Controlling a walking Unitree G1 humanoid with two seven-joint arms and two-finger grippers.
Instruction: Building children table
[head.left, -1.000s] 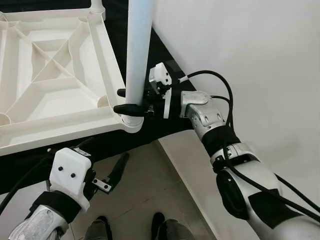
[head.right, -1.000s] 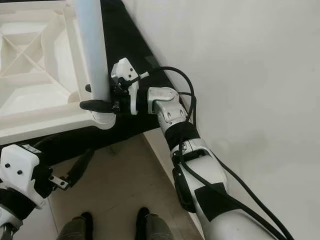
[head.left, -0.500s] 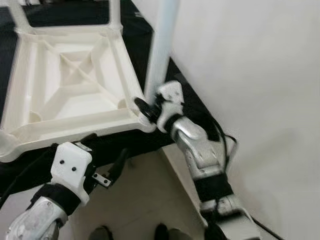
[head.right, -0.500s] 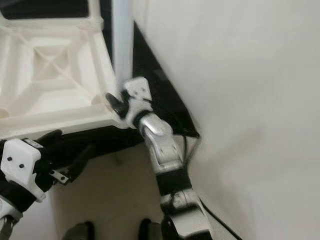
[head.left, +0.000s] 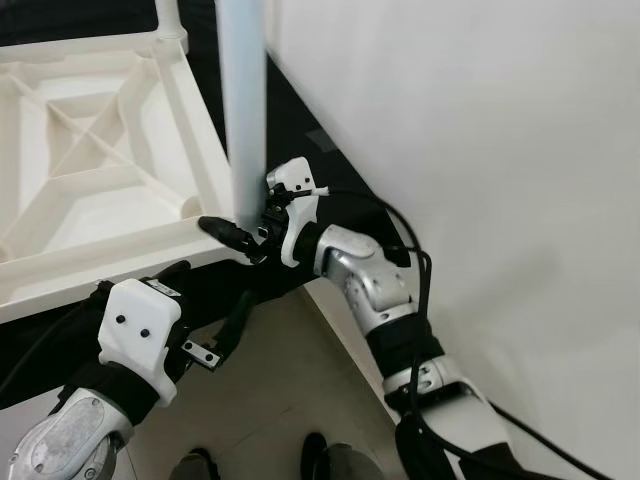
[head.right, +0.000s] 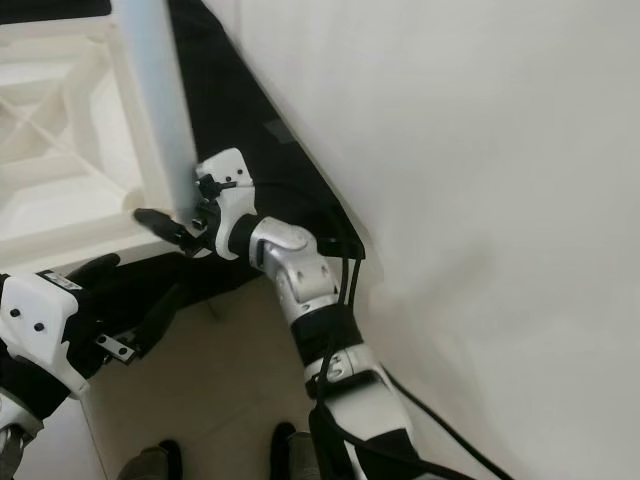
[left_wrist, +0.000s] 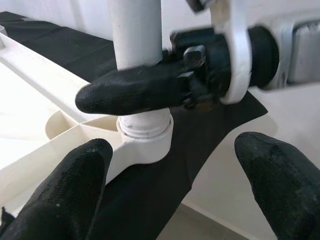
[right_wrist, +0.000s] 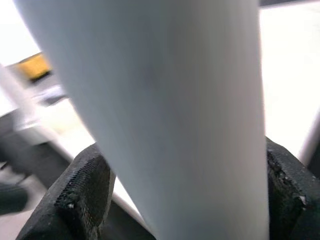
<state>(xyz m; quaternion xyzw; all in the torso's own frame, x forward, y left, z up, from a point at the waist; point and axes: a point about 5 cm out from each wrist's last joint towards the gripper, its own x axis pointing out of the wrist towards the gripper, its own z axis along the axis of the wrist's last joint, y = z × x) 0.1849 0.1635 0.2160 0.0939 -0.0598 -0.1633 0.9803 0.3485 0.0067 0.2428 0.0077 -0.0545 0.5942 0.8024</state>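
Upturned white tabletop (head.left: 90, 160) on black cloth (head.left: 290, 110): leg (head.left: 243, 90) upright in near corner socket. Right gripper (head.left: 238, 228) clenched low on leg, apparently seating it. Left gripper (left_wrist: 180, 195) released, hovering below.

Before me a black cloth (head.left: 330, 150) covers the worktop, its edge running along the white wall on my right and ending in a corner just past my right arm. Directly on the cloth lies the white plastic tabletop (head.left: 90, 190), upside down, its ribbed underside showing a cross of stiffening ribs. Its near corner reaches close to the cloth's near edge. Below that edge is pale tiled floor (head.left: 290, 400).
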